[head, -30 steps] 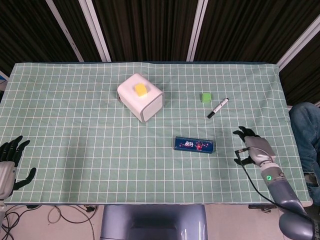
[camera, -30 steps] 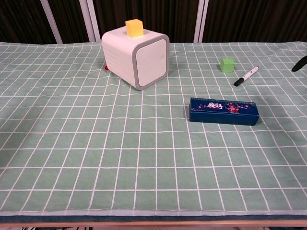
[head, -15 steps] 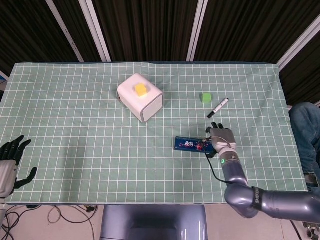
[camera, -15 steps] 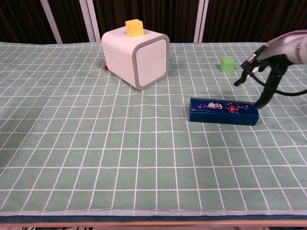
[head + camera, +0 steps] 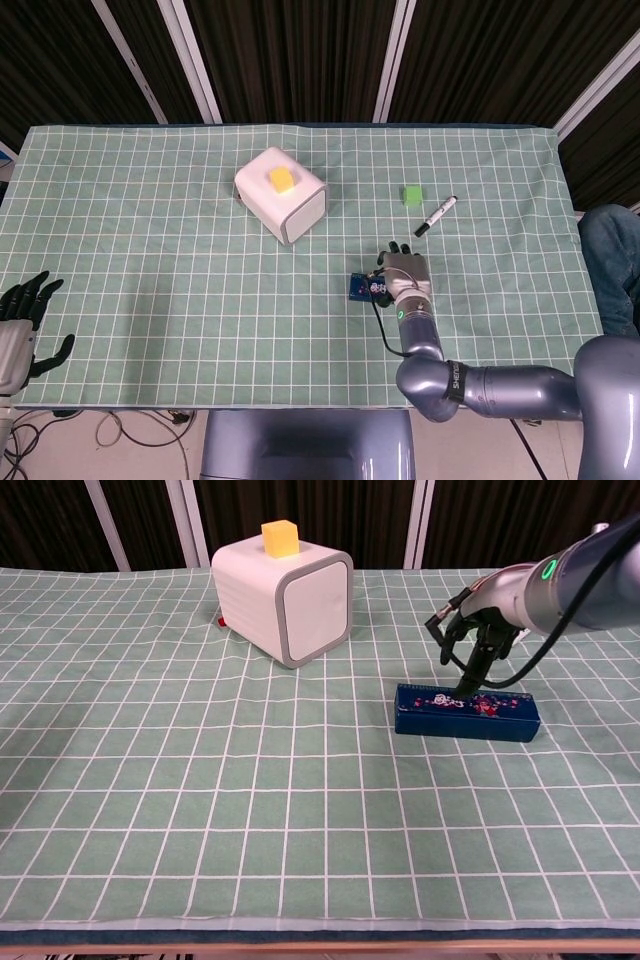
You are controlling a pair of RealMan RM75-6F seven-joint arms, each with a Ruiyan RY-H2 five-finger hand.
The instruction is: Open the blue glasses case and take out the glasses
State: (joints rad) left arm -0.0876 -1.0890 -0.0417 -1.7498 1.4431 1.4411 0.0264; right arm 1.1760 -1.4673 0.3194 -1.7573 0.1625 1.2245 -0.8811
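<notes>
The blue glasses case [image 5: 466, 711] lies closed on the green checked cloth, right of centre; in the head view only its left end [image 5: 359, 287] shows from under my hand. My right hand [image 5: 477, 632] hangs over the case's middle with fingers pointing down, their tips [image 5: 466, 685] at or just above the lid; it holds nothing. In the head view this right hand [image 5: 402, 275] covers most of the case. My left hand [image 5: 20, 325] hangs open above the table's near left edge, far from the case. No glasses are visible.
A white box [image 5: 281, 194] with a yellow cube [image 5: 281, 179] on top stands at centre back. A small green cube [image 5: 411, 194] and a black marker [image 5: 436, 215] lie behind the case. The table's front edge runs close below.
My right arm has swung in from the right edge of the table to above the glasses case, moving leftwards along it. The case and my left hand have stayed put.
</notes>
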